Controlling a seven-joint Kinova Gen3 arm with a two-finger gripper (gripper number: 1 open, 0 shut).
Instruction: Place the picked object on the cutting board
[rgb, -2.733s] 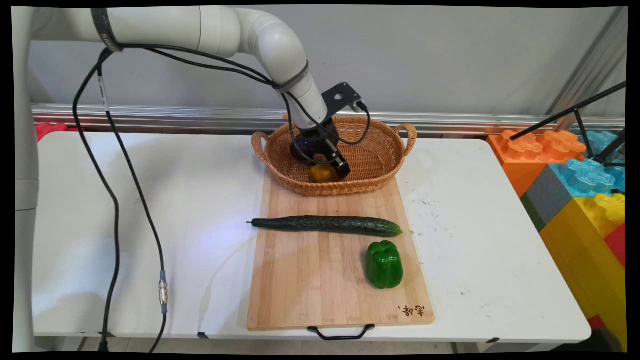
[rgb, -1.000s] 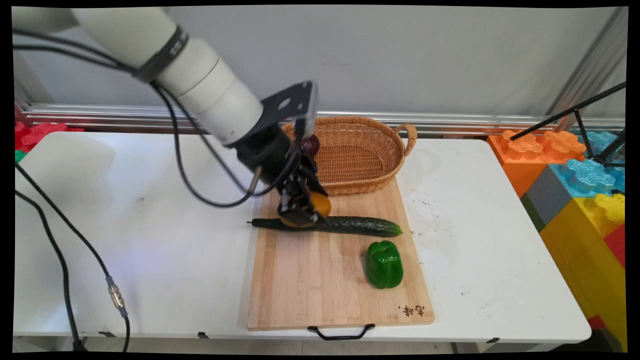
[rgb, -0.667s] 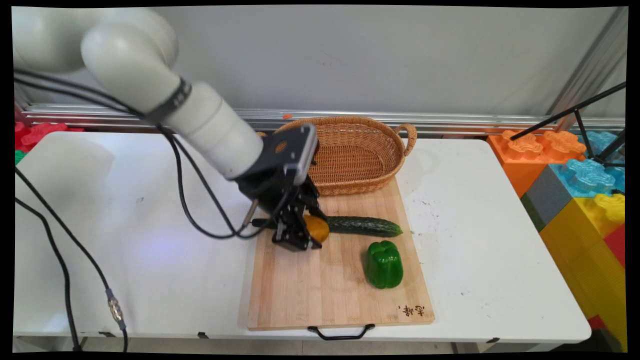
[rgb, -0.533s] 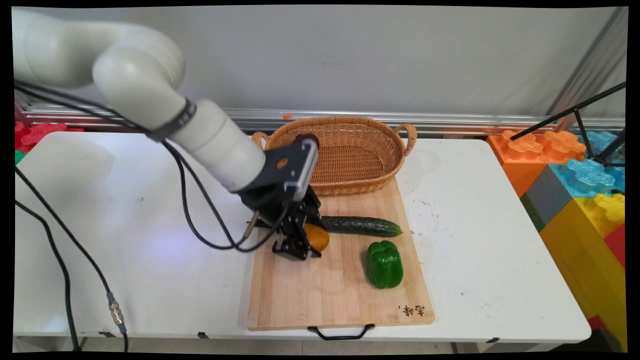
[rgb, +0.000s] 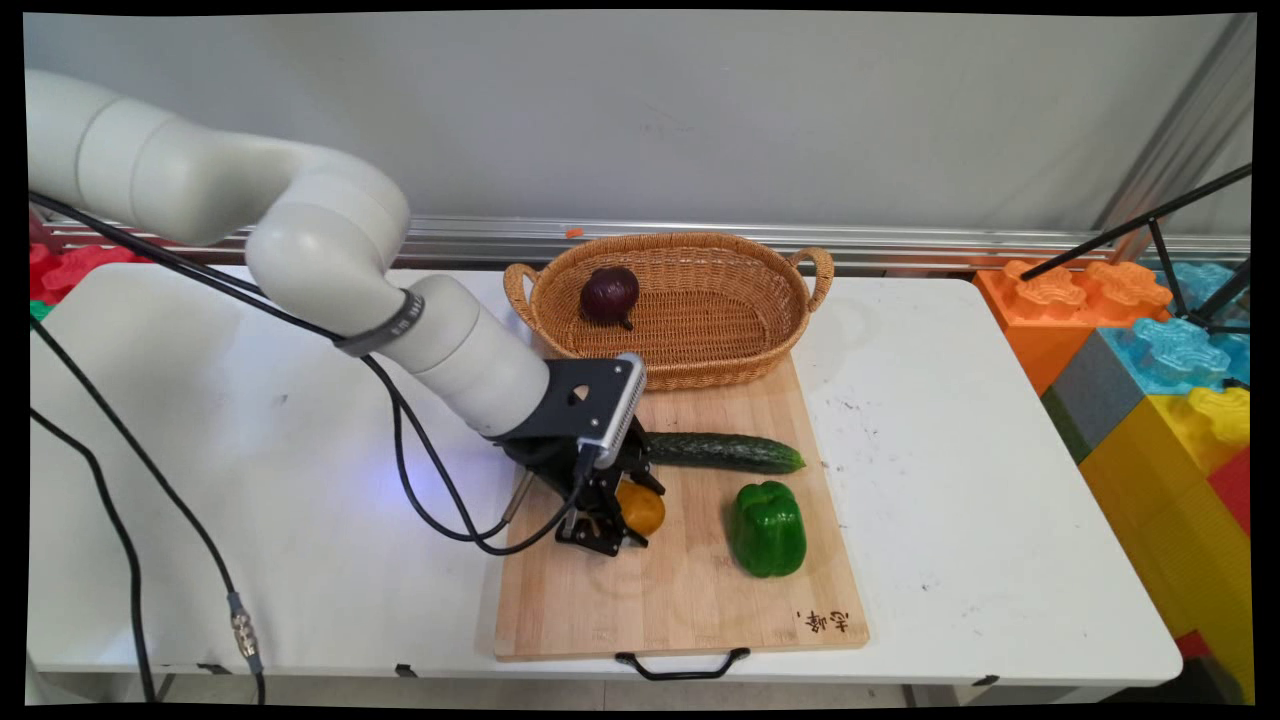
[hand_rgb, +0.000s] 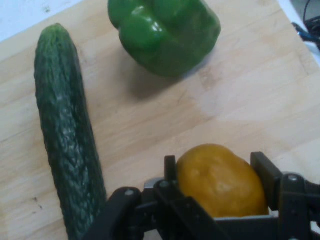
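Pinching an orange fruit (hand_rgb: 220, 180), tool (hand_rgb: 217, 172) low over cutting board (rgb: 620, 600), cucumber (hand_rgb: 67, 145) beside.

White jointed arm (rgb: 330, 250), black cables (rgb: 130, 540), black end effector (rgb: 612, 520).

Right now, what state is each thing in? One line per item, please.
hand: shut on the orange fruit, low over the cutting board.
orange fruit: gripped between the fingers.
cucumber: lying flat on the board.
green pepper: resting on the board, untouched.
purple onion: sitting in the basket.
basket: upright at the board's far end.
cutting board: flat on the table.
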